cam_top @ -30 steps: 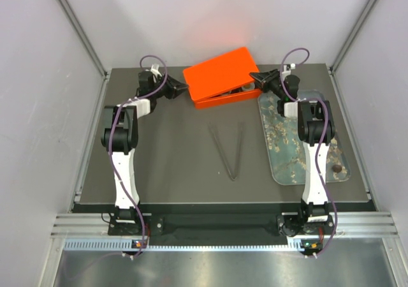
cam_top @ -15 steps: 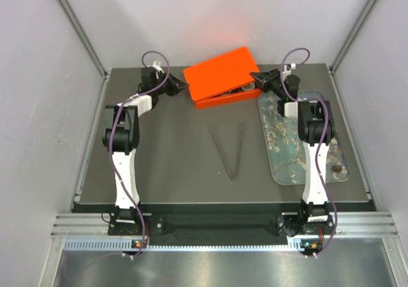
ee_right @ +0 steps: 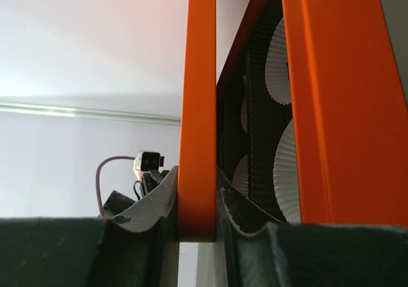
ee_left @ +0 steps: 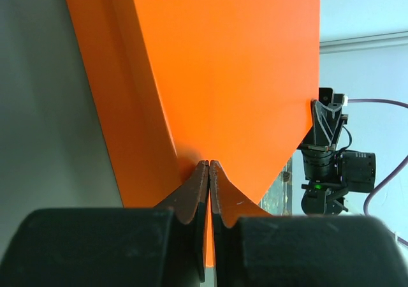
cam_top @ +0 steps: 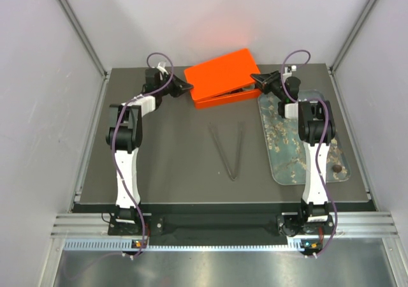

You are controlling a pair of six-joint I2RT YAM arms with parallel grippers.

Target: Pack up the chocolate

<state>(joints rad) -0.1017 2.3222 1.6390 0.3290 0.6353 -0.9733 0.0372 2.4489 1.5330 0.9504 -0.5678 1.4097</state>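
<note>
The right gripper (ee_right: 196,194) is grasping the orange lid (ee_right: 197,76) between its fingers; the left gripper (ee_left: 209,172) is sitting clenched, lid just ahead.

Small brown chocolate (cam_top: 336,169) on tray (cam_top: 284,154)

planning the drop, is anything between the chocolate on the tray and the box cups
Yes: the lid, pinched at its edge by the right gripper, slants low over the paper cups, leaving only a narrow gap.
</note>
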